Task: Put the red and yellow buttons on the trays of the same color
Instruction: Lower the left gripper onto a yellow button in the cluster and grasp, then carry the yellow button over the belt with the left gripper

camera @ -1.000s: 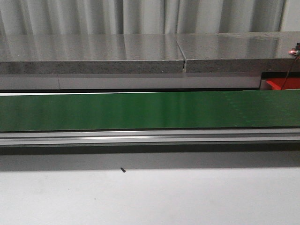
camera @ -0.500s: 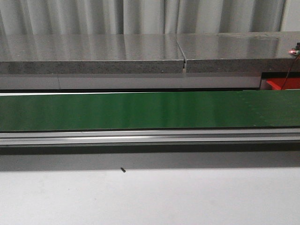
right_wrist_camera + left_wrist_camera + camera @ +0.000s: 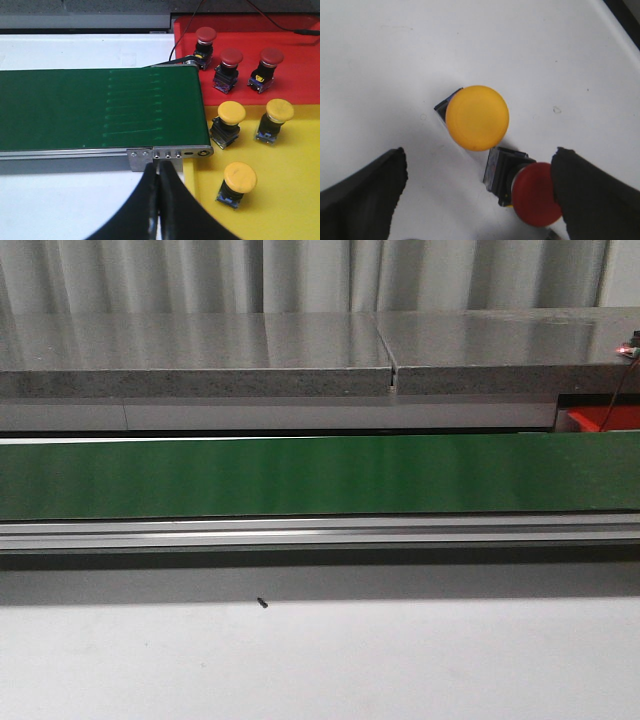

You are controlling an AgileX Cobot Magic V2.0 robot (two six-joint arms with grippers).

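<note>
Between the spread black fingers (image 3: 367,192) of the left tool (image 3: 480,195), released and wide apart, sit two buttons on the white counter (image 3: 395,60). One yellow button (image 3: 477,118), round domed cap over a dark square base, lies well inside the gap; just beside it a red button (image 3: 532,200) with a black body lies tipped, its cap touching or tucked under the far finger, hard to say which.

Over on the right wrist view, the right tool (image 3: 159,192) is clenched, fingers pressed together with nothing between them, hanging near the end of the green conveyor belt (image 3: 100,107). Past the belt's end, the red tray (image 3: 295,50) carries three red buttons, and the yellow tray (image 3: 290,200) next to it carries three yellow ones, all upright on dark bases.

Front view gives none of that: only the long green belt (image 3: 300,475), its metal rail, a grey ledge behind, and a red sliver at the far right edge.
</note>
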